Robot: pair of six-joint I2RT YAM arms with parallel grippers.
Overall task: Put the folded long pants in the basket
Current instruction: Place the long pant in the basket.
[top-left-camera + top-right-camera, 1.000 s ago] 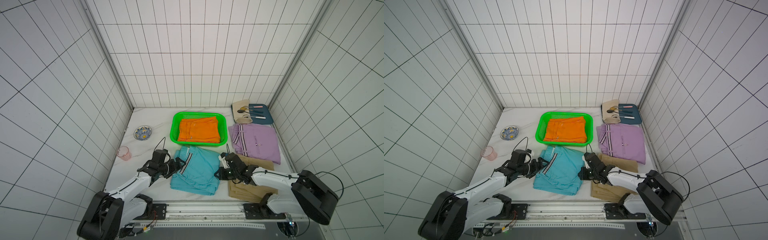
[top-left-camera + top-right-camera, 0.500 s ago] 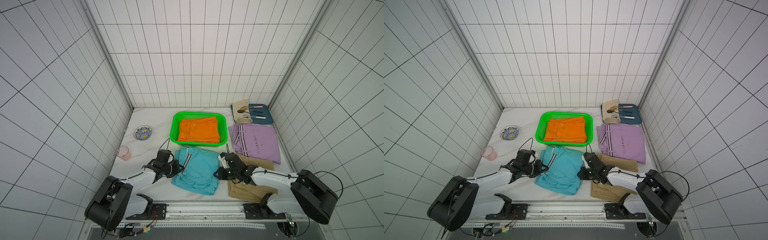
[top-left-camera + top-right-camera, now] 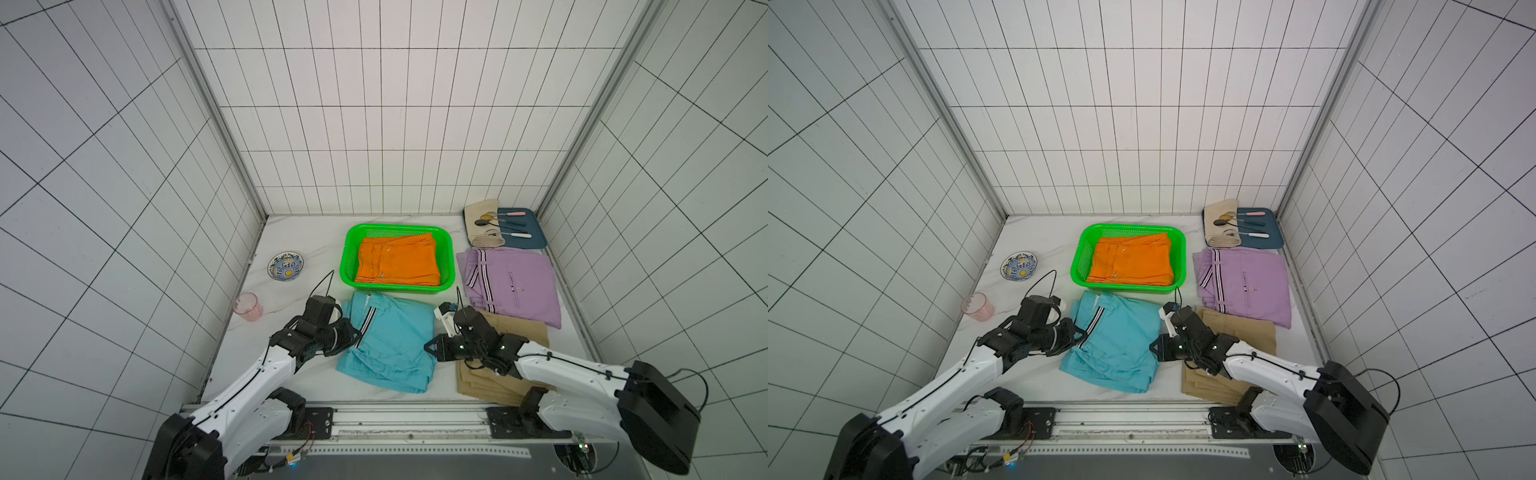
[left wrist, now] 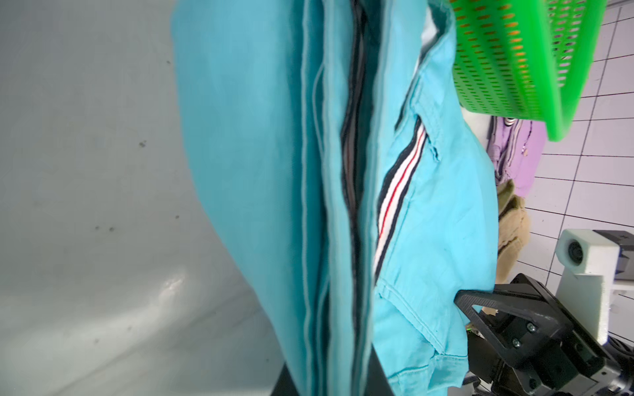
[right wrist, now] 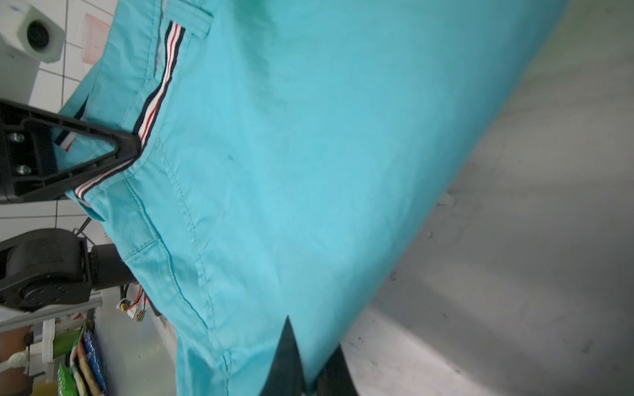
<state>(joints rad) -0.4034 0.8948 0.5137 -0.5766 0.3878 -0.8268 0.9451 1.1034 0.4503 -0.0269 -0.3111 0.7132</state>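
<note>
Pinching the light blue pants (image 3: 395, 340), left claw (image 3: 356, 336) and right claw (image 3: 428, 348) sit just before the basket (image 3: 348, 259)

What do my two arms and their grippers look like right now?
Both the left arm and right arm have white link shells with black joints and a thin black cable along them. The left gripper and right gripper are black, with hollow triangular fingers. A white camera block sits on the right wrist.
</note>
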